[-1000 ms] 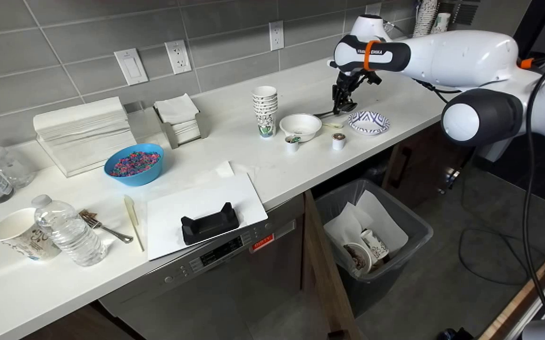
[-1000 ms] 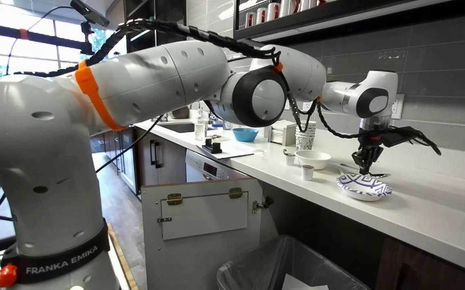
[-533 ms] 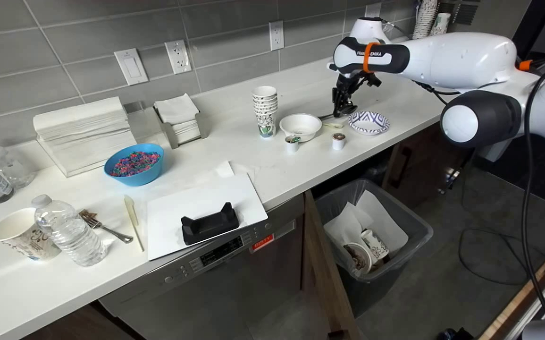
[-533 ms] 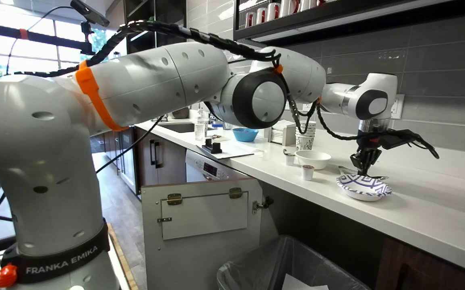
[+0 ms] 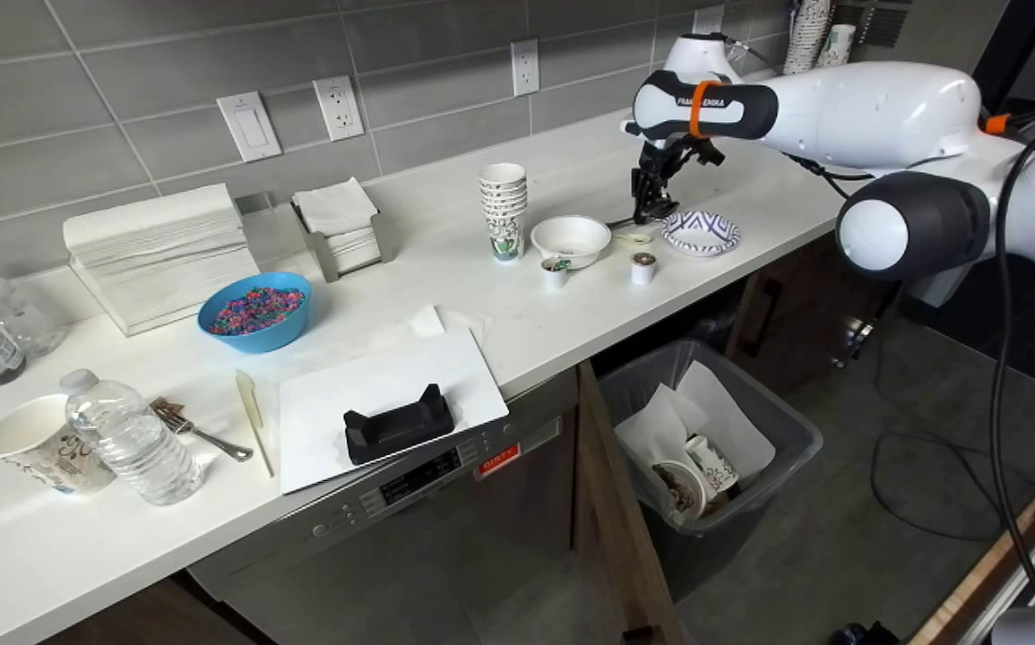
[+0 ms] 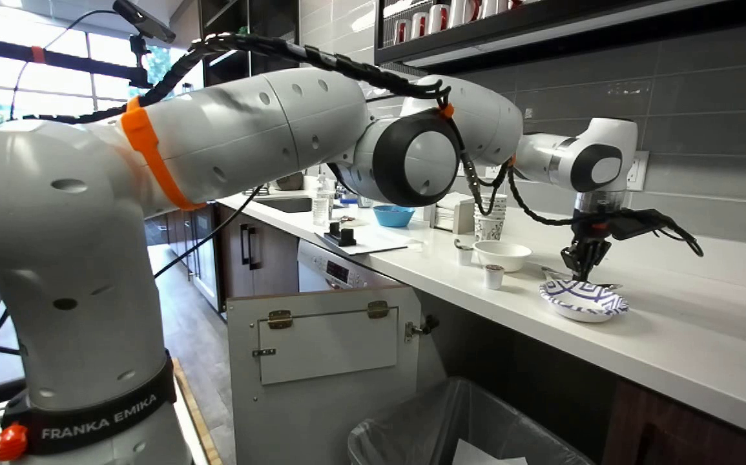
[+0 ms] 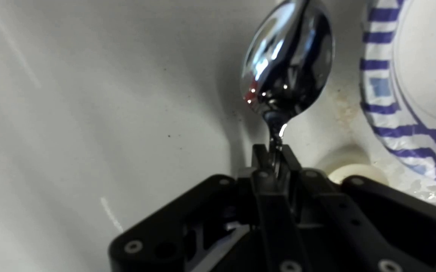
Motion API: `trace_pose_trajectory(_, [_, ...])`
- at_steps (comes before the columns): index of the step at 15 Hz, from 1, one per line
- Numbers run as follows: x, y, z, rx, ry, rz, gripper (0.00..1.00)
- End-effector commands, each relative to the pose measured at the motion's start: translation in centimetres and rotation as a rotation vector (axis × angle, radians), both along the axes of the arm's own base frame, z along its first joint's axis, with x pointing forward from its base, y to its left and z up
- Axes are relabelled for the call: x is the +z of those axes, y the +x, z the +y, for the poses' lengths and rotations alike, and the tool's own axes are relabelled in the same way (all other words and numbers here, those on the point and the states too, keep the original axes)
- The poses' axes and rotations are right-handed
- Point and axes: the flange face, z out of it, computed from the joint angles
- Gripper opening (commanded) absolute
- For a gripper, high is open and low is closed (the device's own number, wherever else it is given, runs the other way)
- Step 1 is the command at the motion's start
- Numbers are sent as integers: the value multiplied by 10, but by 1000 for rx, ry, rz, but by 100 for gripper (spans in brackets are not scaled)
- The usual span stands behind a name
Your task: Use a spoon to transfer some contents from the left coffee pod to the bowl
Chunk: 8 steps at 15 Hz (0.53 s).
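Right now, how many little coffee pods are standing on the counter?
2, both showing in both exterior views: the left coffee pod beside the white bowl, and the right coffee pod nearer the front edge of the counter. More may be hidden behind other things.

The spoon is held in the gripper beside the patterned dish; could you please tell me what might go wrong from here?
With the spoon held at its neck, the gripper could bump the right coffee pod while scooping. The handle reaches toward the white bowl and might knock it during a turn. The patterned dish lies close beside the spoon's head, so a sideways swing may nudge it.
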Motion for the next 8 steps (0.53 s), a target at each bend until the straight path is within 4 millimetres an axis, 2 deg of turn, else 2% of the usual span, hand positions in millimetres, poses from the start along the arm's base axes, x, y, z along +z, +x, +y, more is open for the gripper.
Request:
trace_pose_trajectory(1, [-1,-1,1,-1,-14,21,3])
trace_pose_trajectory(6, [-1,-3,1,-3,-3,38,3])
trace_pose_trajectory(7, [-1,-3,1,-7,2,42,18])
trace_pose_trajectory(8, [0,-4,2,-9,-1,47,36])
